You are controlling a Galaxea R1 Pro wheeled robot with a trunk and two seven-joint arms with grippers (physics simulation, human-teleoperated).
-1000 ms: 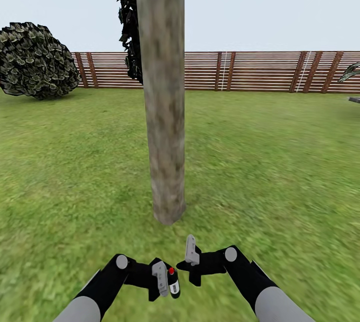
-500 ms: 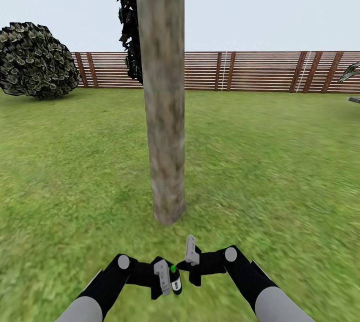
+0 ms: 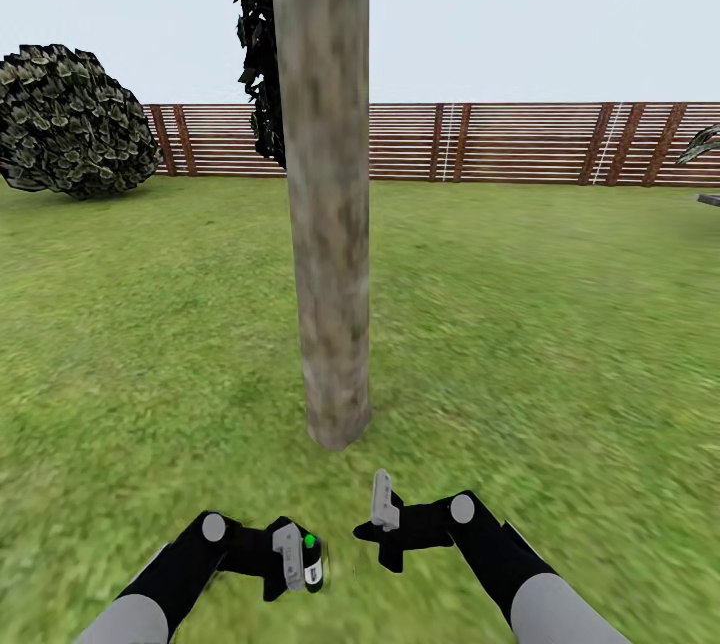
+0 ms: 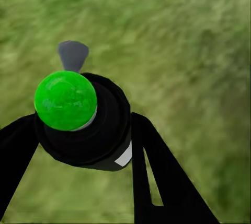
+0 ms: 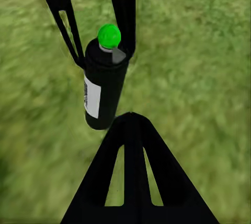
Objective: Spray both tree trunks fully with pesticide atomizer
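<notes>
Before the tree trunk, the left pincer clamps the pesticide atomizer; the right pincer sits together, empty.

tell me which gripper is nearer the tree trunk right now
Right. The right gripper hangs just short of the tree trunk base, nearly in line with it. The left gripper sits lower and further left, shut on the pesticide atomizer.

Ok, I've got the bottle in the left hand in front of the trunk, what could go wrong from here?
The black bottle with the green-topped spray head sits low in the left hand, well below most of the thick pale grey-brown trunk, so spray may hit only the base or the grass. The empty right hand hangs close beside it and could knock the bottle.
</notes>
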